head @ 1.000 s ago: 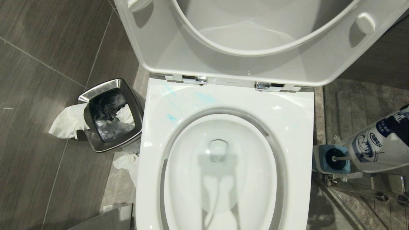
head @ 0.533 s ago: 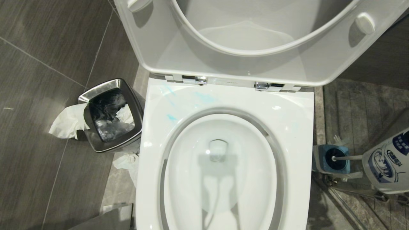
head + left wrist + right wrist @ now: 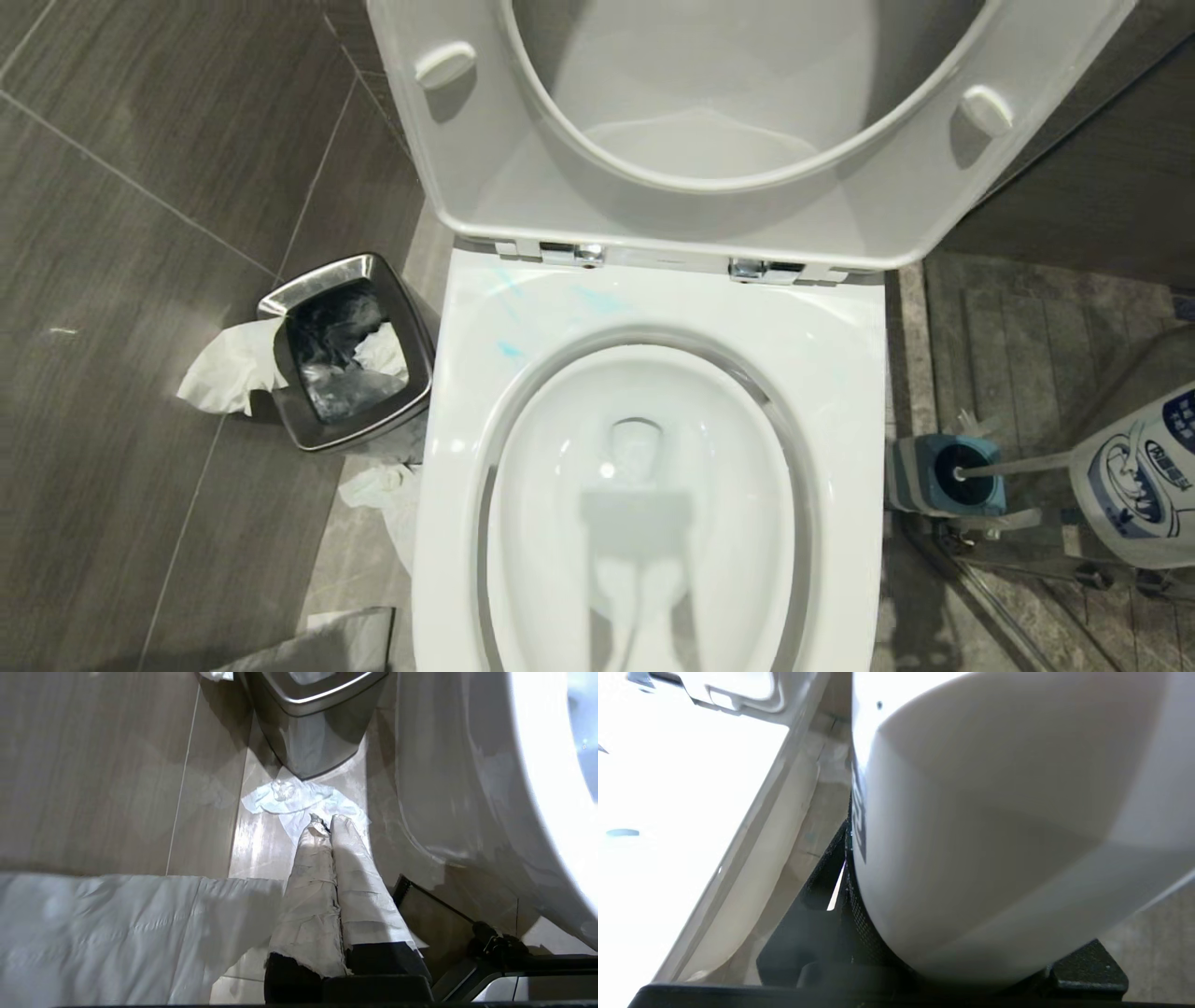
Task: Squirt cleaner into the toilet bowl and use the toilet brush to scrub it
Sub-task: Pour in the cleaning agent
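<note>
Bottle (image 3: 1139,476) of cleaner sits clamped in my right jaws, low beside the toilet bowl (image 3: 644,523); the toilet brush (image 3: 971,467) stands between them, handle toward the bottle. Left jaws are closed, empty.

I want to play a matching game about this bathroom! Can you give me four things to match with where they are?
Things:
1. toilet brush
2. crumpled tissue
3. toilet seat
4. cleaner bottle

Places:
A. flipped up behind the bowl
B. hanging over the edge of the steel bin
C. head down in the blue holder
D. at the picture's right edge, beside the brush

Pairs: 1-C, 2-B, 3-A, 4-D
</note>
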Controlling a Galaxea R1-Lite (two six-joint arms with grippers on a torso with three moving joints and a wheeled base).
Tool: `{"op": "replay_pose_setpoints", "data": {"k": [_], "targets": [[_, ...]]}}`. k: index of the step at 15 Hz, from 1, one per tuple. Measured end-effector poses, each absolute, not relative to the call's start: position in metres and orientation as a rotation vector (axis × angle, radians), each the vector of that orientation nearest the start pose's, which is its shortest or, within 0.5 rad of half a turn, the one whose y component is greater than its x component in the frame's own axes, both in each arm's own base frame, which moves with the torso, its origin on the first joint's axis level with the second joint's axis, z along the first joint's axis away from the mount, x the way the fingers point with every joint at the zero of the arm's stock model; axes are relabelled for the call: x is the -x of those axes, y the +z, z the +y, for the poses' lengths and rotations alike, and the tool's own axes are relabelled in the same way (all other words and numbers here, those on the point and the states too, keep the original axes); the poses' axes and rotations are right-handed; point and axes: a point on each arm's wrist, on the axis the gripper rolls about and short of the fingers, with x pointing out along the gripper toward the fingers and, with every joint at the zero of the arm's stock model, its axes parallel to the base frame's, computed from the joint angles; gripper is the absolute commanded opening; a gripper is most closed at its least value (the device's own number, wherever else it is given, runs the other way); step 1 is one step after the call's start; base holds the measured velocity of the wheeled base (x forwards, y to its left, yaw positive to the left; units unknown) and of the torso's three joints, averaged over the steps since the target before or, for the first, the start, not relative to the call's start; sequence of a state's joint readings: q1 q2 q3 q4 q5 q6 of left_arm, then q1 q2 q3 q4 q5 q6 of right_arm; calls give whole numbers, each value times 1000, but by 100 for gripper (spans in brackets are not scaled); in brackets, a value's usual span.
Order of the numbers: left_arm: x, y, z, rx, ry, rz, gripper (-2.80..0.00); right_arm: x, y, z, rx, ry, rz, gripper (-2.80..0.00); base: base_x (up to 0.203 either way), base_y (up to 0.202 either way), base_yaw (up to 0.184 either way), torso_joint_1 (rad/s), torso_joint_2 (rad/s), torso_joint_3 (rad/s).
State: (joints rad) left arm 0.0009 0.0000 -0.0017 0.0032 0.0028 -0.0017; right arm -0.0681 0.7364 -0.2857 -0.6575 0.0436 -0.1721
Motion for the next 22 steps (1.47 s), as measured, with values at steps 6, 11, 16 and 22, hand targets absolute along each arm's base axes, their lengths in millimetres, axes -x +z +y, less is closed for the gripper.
{"op": "replay_pose_setpoints", "data": {"k": [6,11,16,22], "targets": [[23,76,0,0,3,3,-280,-68,208,-4,183,-35,-174,-280,0,0,0,3,4,205],[23,76,0,0,3,3,-280,-69,205,-4,183,-34,-164,-280,0,0,0,3,3,204],[23,76,0,0,3,3,-280,-70,204,-4,198,-33,-155,-280,0,0,0,5,3,200],[23,76,0,1,4,2,-280,-75,201,-3,225,4,-107,-280,0,0,0,1,1,205]]}}
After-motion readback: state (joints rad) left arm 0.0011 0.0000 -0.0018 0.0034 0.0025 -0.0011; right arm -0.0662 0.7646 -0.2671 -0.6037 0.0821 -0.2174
